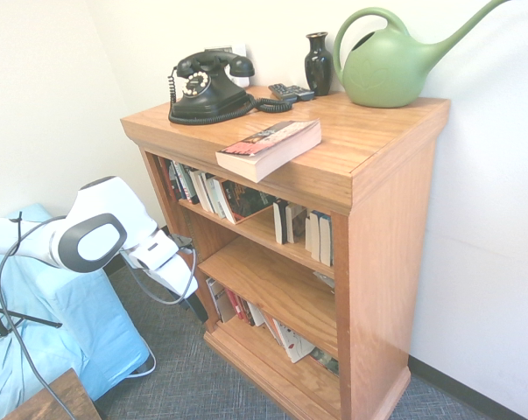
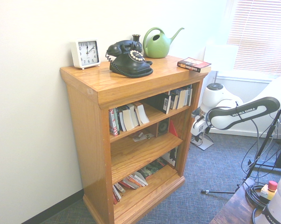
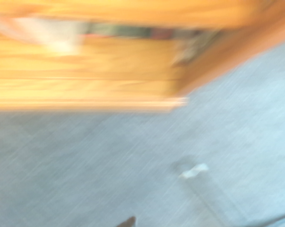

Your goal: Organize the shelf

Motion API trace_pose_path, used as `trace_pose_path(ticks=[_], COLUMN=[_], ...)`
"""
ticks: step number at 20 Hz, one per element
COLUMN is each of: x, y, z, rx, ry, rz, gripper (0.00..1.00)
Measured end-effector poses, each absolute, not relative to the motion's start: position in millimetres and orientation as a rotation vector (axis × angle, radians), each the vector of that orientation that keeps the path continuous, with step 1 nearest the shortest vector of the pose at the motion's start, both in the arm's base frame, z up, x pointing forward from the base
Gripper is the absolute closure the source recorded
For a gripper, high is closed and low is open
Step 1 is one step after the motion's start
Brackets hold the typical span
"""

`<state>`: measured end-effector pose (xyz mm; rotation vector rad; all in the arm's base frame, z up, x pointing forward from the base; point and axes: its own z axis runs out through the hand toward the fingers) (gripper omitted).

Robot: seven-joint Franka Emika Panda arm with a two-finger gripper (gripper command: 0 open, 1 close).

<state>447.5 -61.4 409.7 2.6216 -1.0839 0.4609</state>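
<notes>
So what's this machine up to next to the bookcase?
A white robot arm is reaching in low beside the wooden shelf, apparently to tidy it. Its gripper points down toward the carpet near the lower tiers and holds nothing. On top sit a black telephone, a green watering can, a dark vase, a clock and a paperback book lying at the front edge. More books stand and lean on the tiers below. Nothing has been picked up yet.
</notes>
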Motion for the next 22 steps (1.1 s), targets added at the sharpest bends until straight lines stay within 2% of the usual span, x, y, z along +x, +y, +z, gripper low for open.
trace_pose_path(ticks=[10,16,22], x=[469,481,474], y=[-145,-122,-97], z=[513,563,578], rx=[2.171,1.899,1.641], ry=[-0.720,-0.481,-0.264], rz=[0.867,1.082,1.281], gripper=[0.00,0.00,0.00])
